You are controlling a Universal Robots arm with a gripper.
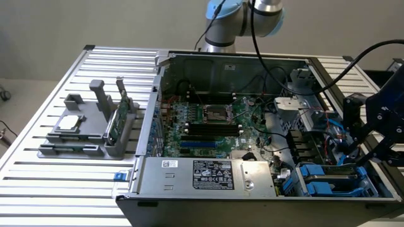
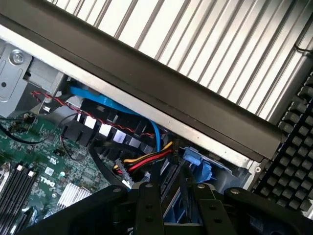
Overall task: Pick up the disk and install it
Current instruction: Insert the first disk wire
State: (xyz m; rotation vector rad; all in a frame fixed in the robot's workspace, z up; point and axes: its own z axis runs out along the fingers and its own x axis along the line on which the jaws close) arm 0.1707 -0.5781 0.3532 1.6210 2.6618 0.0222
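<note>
- In the near corner of the case (image 1: 252,213), on the exterior view's right: disk (image 1: 333,178), on edge in the drive bay, narrow grey edge up, blue rails along its sides.
- Just above that bay: gripper (image 1: 358,154), black, reaching down into the case, close over the disk; contact with it not clear.
- In the wrist view: gripper (image 2: 173,193) with fingers (image 2: 148,208) standing apart, a gap between them, nothing clamped there.
- Beyond that gap: blue plastic (image 2: 196,164) and red, yellow and black wires (image 2: 146,157).
- Beside the bay, toward the case's middle: board (image 1: 215,124), green, flat on the case floor.
- Along the case's near wall, on the exterior view's left of the disk: power supply (image 1: 208,176), a silver box with a white label.
- Under all of it: worktop (image 1: 38,189), pale and slatted.
- Near the worktop's edge on the exterior view's left, close beside the case: grey holder (image 1: 82,142), with a chip (image 1: 68,123) lying flat on it and a green card (image 1: 118,118) standing on edge.
- Beyond the case's far wall: arm (image 1: 243,21), grey with a light blue joint.
</note>
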